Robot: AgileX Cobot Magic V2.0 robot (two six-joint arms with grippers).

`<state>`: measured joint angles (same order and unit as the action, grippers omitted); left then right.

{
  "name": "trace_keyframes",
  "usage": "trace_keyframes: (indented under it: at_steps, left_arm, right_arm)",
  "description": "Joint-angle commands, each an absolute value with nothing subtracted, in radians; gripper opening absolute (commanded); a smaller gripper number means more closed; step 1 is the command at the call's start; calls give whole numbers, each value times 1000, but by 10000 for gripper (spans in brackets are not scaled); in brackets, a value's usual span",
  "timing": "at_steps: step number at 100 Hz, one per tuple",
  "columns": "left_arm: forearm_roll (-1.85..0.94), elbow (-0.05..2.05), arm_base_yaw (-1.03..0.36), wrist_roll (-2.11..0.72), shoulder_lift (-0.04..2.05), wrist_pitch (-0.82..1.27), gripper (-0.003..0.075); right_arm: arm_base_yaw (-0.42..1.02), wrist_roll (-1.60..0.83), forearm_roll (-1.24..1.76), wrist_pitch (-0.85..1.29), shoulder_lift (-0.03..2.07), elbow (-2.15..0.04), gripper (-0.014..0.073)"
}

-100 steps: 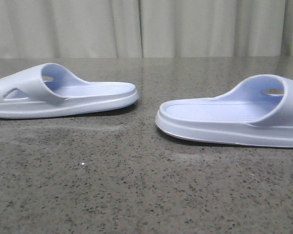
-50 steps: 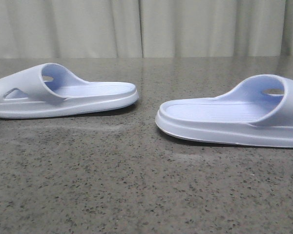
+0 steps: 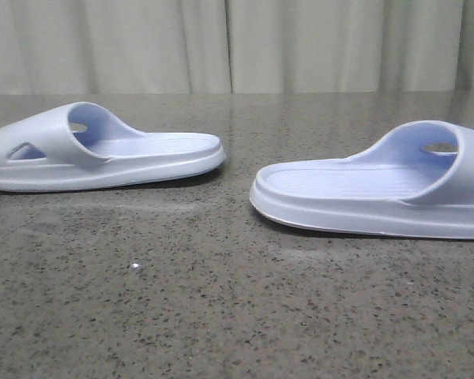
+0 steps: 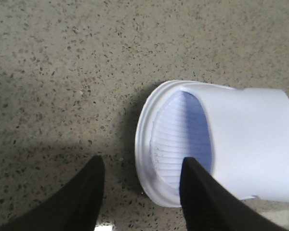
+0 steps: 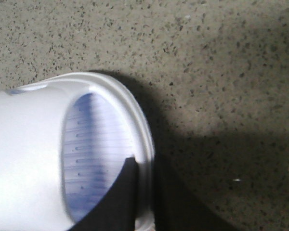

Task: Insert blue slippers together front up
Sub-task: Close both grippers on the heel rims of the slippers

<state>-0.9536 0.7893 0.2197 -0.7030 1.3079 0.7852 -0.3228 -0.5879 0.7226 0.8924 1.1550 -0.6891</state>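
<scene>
Slippers lie sole-down on the speckled table [image 3: 221,316], well apart, heels turned toward each other. I take the gap between the two heels as the landmark.

Left of the gap, the left slipper [image 3: 103,154] has its strap at the far end from the gap. In the left wrist view the left gripper [image 4: 139,190] is open and holds nothing. One finger [image 4: 84,192] is over bare table just beside the sole rim; the other finger [image 4: 197,192] is over the footbed at the strap opening, so the rim lies between the jaws. Contact is not clear.

Right of the gap, the right slipper [image 3: 379,197] also has its strap away from the gap. In the right wrist view the right gripper [image 5: 145,192] stands astride the slipper's rim, one finger [image 5: 120,197] inside over the footbed, the other [image 5: 176,202] outside over the table. The jaws look narrow, but I cannot tell if they already pinch.

For a good step, I judge each gripper should take the side wall deep enough before closing, because foam bends and may slip. Lift both evenly, keep the toes up, then bring the slippers together.
</scene>
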Motion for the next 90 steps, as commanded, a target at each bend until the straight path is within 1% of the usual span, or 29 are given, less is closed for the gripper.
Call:
trace_keyframes:
  at_steps: [1,37,77,90]
  left_arm:
    - [-1100,819,267,-813,1320,866,317]
    - [-1215,819,281,-947,1418,956,317]
    - [-1258,821,258,-998,1457,942,316]
    - [-1260,821,258,-1000,1457,942,298]
  right_arm:
    - [-326,-601,762,888,1144,-721,-107]
    - [-326,-601,762,886,1144,-721,-107]
    - [-326,-609,762,880,1144,-721,-107]
    - [-326,-609,762,878,1144,-721,-107]
